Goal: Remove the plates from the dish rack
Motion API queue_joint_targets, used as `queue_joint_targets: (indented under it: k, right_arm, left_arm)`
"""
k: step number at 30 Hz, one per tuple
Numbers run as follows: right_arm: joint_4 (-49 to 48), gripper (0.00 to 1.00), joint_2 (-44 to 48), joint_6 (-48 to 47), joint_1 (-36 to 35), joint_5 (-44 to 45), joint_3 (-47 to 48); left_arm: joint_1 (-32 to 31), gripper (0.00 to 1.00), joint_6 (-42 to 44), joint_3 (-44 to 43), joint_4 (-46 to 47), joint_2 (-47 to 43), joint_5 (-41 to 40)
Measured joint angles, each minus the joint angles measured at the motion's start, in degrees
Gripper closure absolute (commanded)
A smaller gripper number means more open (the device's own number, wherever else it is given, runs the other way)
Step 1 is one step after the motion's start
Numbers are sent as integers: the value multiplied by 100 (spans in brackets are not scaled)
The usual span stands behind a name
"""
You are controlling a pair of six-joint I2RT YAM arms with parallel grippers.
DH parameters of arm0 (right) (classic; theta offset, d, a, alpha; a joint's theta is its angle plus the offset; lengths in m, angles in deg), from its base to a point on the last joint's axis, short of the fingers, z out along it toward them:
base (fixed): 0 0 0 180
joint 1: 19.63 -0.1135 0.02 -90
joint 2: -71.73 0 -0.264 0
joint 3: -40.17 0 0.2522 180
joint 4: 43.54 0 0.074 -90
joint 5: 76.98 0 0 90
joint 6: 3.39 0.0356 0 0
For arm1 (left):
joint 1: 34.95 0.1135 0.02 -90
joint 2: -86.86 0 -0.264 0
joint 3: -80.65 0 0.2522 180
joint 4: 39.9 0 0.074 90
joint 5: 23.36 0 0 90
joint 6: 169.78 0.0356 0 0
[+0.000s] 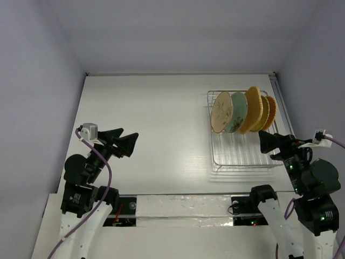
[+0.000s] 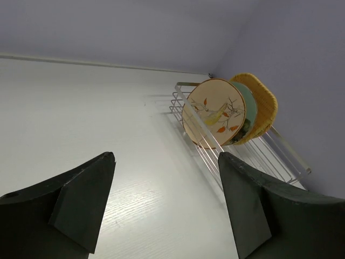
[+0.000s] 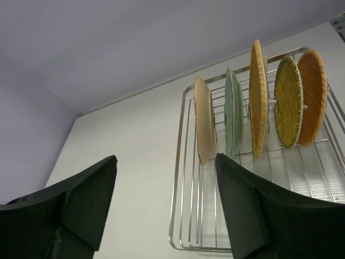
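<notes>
The silver wire dish rack [image 1: 237,156] stands at the right of the white table. Several plates stand upright in its far half: a cream floral one [image 1: 221,112], a pale green one [image 1: 236,113], an orange woven one [image 1: 252,109], then yellow-green [image 1: 262,113] and orange [image 1: 270,112] woven ones. My left gripper [image 1: 128,139] is open and empty, far left of the rack. My right gripper [image 1: 268,144] is open and empty over the rack's near right part. The right wrist view shows the rack [image 3: 176,178] and the plates edge-on, cream [image 3: 204,127] nearest.
The left wrist view shows the cream plate [image 2: 214,110] face-on, with the bare table in front. Grey walls close in the table at the back and both sides. A rail [image 1: 280,102] runs along the table's right edge beside the rack. A white taped strip [image 1: 183,208] lies between the arm bases.
</notes>
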Motion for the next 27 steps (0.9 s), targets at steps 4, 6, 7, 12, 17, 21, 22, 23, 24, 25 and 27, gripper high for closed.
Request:
queue_joint_targets:
  k: [4,6,7,12,17,21,22,23,24,25,27]
  right_arm:
    - [0,81,-39,-92,0,-9,24]
    - [15,96,-166,-160,0,-17,96]
    - [33,100,-284,-210,0,-24,173]
    - [39,100,-1080,-393,0,-28,699]
    - [-24,100,-1803,-468,0,-72,850]
    - [-280,77,-2387,-411,0,-175,636]
    - [-354,65,-2518,-396,0,-205,586]
    - [-433,42,-2682,-369,0,-245,535]
    - [-505,35,-2828,-343,0,-256,507]
    - [-573,32,-3051,-380,0,-267,498]
    - [-776,28,-3432,-356,-2,-256,498]
  left_arm:
    - [0,30,9,0,0,2,0]
    - [0,31,11,0,0,2,9]
    - [0,32,11,0,2,2,26]
    - [0,80,35,0,28,-11,133]
    - [0,100,33,4,22,-70,42]
    - [0,85,26,4,17,-129,-70]
    - [0,81,20,4,9,-133,-90]
    - [0,78,0,4,7,-140,-114]
    - [0,74,-2,4,4,-144,-136]
    - [0,67,-7,4,4,-144,-142]
    - [0,59,-15,11,2,-153,-151]
